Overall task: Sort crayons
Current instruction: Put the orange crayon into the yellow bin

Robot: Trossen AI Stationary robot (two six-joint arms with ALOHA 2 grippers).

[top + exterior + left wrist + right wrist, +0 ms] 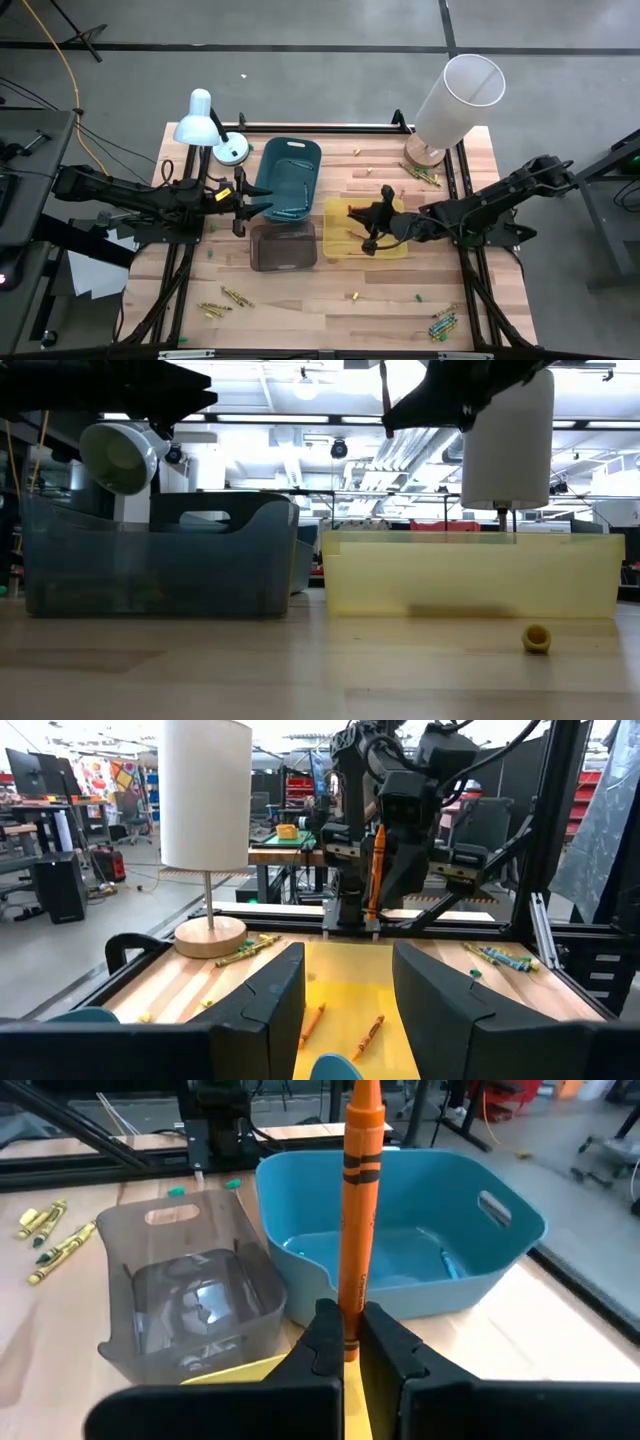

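Note:
My right gripper (360,222) hangs over the yellow bin (392,247), shut on an orange crayon (360,1190); the crayon also shows in the left wrist view (377,870). Two orange crayons (340,1025) lie on the yellow bin's floor. My left gripper (262,205) is open and empty, held above the near end of the blue bin (287,178) and the far edge of the grey bin (283,248). Loose crayons lie on the table: yellowish ones (225,300) near left, blue and green ones (443,322) near right, and some by the lamp base (425,175). My right gripper pinches the orange crayon's end part (349,1325) between its two fingers. The crayon stands crosswise to the fingers and sticks up well above their tips. In the left wrist view it stands nearly upright. It is lifted clear above the yellow bin.
A white desk lamp (210,125) stands at the far left. A tall white cylinder lamp (455,100) stands at the far right. Small yellow pieces lie at the far side (355,152) and near side (352,296), the latter showing in the low view (537,639).

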